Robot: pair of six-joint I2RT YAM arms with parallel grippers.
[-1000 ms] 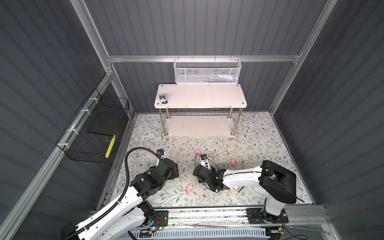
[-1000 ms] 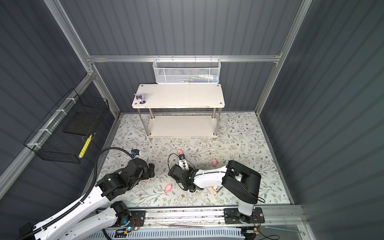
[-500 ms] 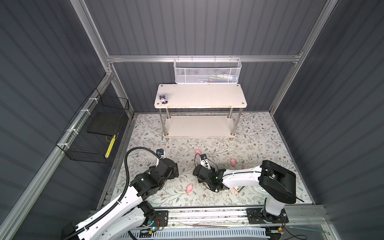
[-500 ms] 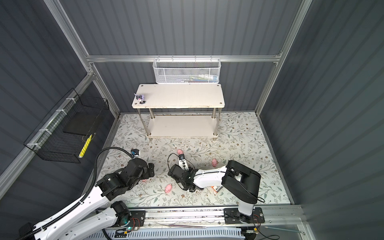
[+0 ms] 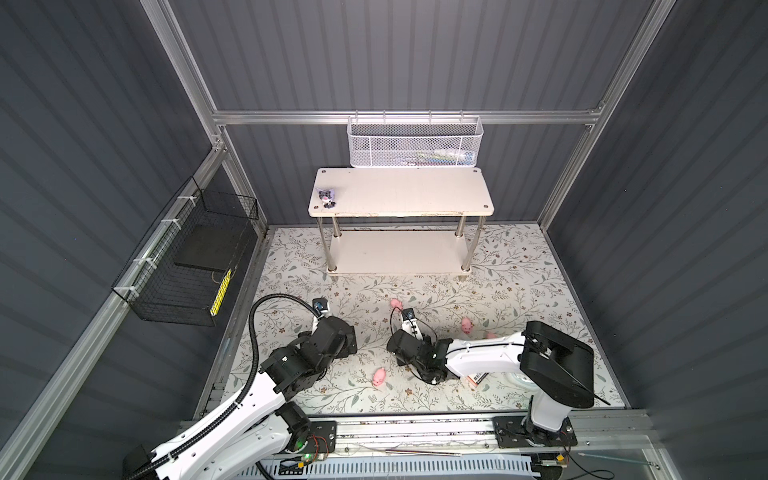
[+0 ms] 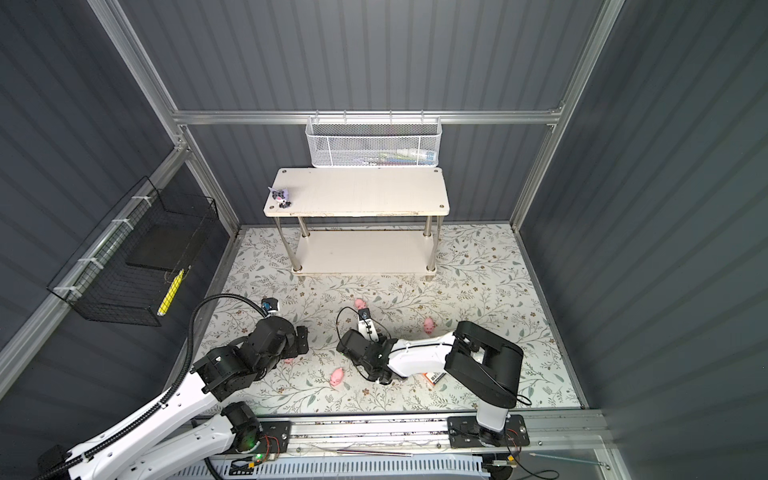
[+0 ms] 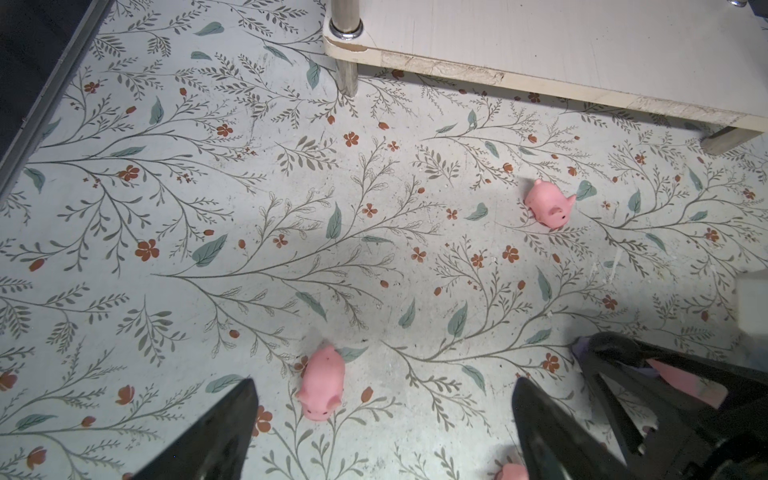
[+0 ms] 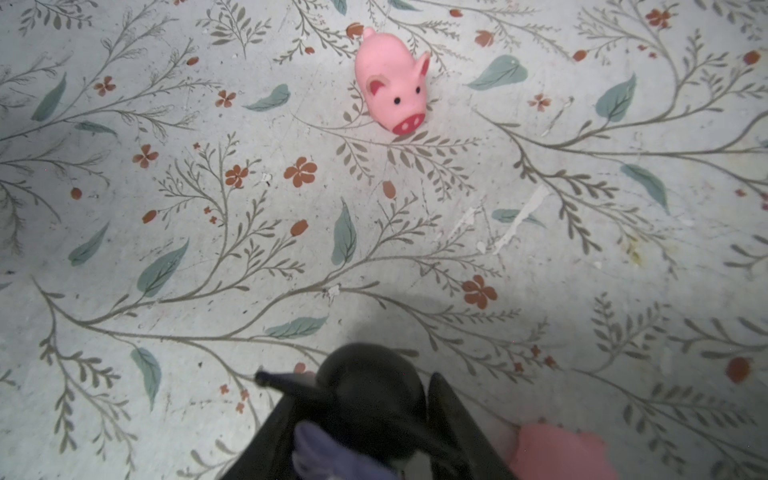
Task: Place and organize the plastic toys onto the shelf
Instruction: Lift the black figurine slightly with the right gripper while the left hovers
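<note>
Grey walls [image 5: 415, 54] are enclosing a floral counter [image 5: 519, 266] in a top view, its white two-tier shelf [image 5: 399, 195] carrying one black-eared purple figurine [image 5: 326, 196]. Left wrist view: the left tool [image 7: 384, 380] is gaping apart, a small pink plastic pig [image 7: 322, 384] lying lengthwise just ahead. Right wrist view: the right tool [image 8: 361, 392] is straddling a second black-eared figurine [image 8: 370, 374]; whether clamped, I cannot tell.

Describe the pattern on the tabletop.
Pale grey-white tabletop printed with thin olive branches, teal leaves and small rust-red flowers; clearest in the right wrist view.

Grey ribbed walls [image 5: 415, 50], floral floor [image 5: 519, 257].
</note>
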